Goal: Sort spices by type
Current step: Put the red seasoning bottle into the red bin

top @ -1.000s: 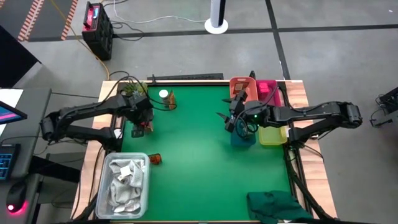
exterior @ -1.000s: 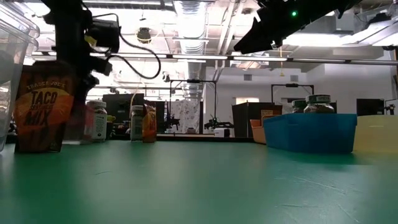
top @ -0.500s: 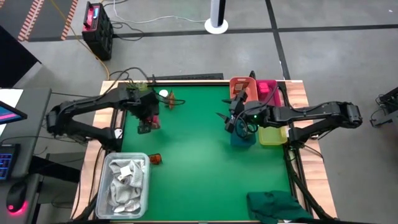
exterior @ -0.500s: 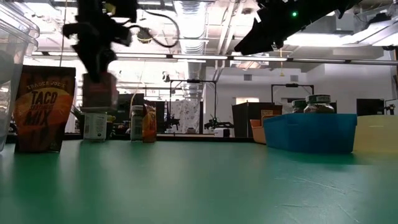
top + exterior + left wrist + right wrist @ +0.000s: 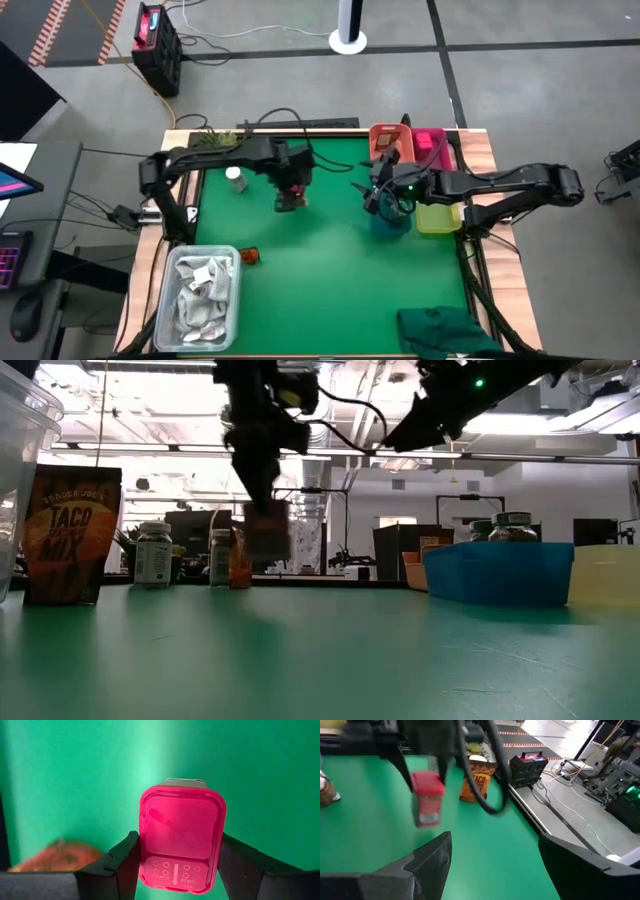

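Robotics lab, test surface [image 5: 330, 260] under fluorescent lights [image 5: 305, 380]

You are looking at a lab hall: exposed ceiling pipes, more workbenches [image 5: 330, 565] behind, concrete floor [image 5: 520, 90] with cables [image 5: 215, 42], hazard tape and a power unit [image 5: 155, 35].

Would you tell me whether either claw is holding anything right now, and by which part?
The left claw holds the red-capped spice tin by the two sides of its cap, lifted over the green table. The right claw is open and holds nothing.
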